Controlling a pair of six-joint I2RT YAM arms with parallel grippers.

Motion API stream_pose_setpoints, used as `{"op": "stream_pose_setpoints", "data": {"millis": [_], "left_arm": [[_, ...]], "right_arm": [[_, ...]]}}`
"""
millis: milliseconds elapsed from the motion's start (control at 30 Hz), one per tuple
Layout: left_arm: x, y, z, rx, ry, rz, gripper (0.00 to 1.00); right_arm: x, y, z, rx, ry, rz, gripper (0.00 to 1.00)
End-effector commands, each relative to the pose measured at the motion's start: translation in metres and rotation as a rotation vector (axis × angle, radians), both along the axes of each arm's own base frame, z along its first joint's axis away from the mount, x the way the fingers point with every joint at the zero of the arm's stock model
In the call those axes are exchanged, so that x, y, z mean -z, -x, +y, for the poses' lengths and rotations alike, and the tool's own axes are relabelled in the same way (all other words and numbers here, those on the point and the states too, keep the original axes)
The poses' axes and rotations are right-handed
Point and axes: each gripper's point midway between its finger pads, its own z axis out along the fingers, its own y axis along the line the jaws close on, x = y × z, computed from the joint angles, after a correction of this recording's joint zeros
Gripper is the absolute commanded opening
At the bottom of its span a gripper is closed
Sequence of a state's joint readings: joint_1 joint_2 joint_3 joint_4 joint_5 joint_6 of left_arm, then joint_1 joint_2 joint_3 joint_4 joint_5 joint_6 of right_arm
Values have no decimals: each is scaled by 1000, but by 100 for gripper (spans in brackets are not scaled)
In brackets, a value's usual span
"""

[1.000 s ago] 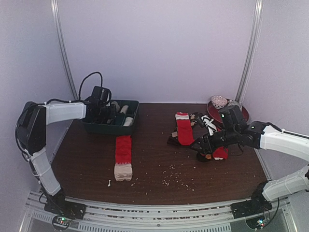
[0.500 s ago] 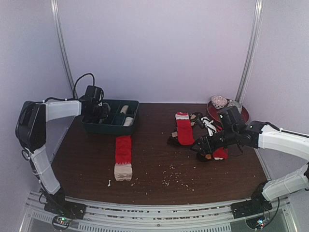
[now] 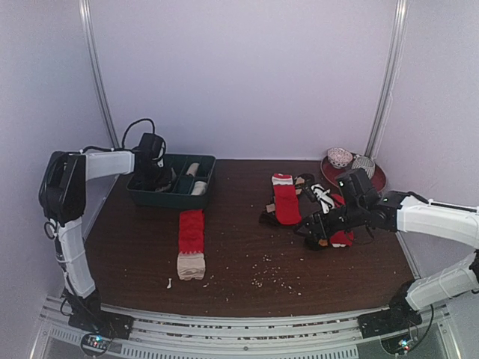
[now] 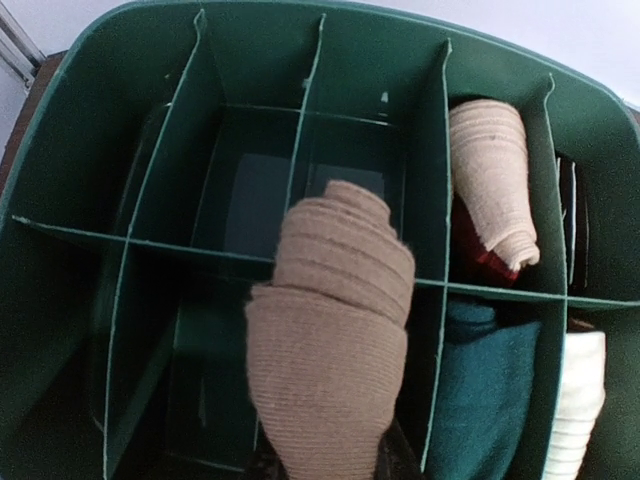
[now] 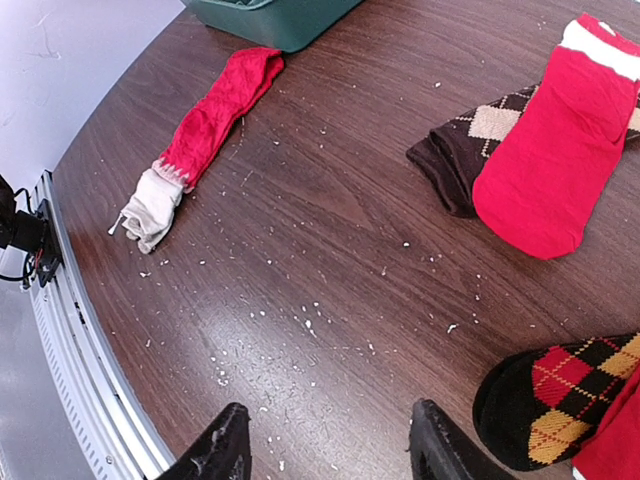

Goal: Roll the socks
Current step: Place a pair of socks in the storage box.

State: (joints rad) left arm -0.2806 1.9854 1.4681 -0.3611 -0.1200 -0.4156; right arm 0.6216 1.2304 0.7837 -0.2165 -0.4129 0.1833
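— Any lettering on the green tray [image 4: 60, 120]?
— None that reads; its walls are plain.
— The socks?
— The rolled tan sock [image 4: 335, 330] shows only ribbing. The red sock with the cream end [image 5: 215, 110] and the brown diamond-patterned sock [image 5: 470, 140] carry no letters.
— The bowls [image 3: 340, 157] at the far right?
— Too small to tell.

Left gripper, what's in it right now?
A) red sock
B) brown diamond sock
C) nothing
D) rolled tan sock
D: the left wrist view shows a rolled tan sock sticking out from the left gripper, above the compartments of the tray.
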Motion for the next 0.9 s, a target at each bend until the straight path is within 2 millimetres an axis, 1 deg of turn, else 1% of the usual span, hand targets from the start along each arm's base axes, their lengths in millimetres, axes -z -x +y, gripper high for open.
{"op": "stream_pose_setpoints", "data": {"millis": [0,67,267,400,633,767,867], "left_arm": [[-3,-5,4,13,-14,29,0],[2,-3,6,9,-24,51,0],[37,8,11,2,-65,165,0],[48,11,12,-13,-61,175,0],[63,3,6,8,-54,186,0],[79,15,12,8,-95,238,0],[93,20,13,24,-104,272,0]], "right_arm": [[-7,-1,-1,-17,-25,-29,54],[-7,1,-1,-23,-29,-32,54],[-1,3,-2,-29,-48,-35,54],[-1,6,-2,-38,-62,-32,54],[3,8,-2,-44,-62,-21,54],[7,9,-1,-39,-69,-9,53],[11,8,0,-37,-70,-4,53]]}}
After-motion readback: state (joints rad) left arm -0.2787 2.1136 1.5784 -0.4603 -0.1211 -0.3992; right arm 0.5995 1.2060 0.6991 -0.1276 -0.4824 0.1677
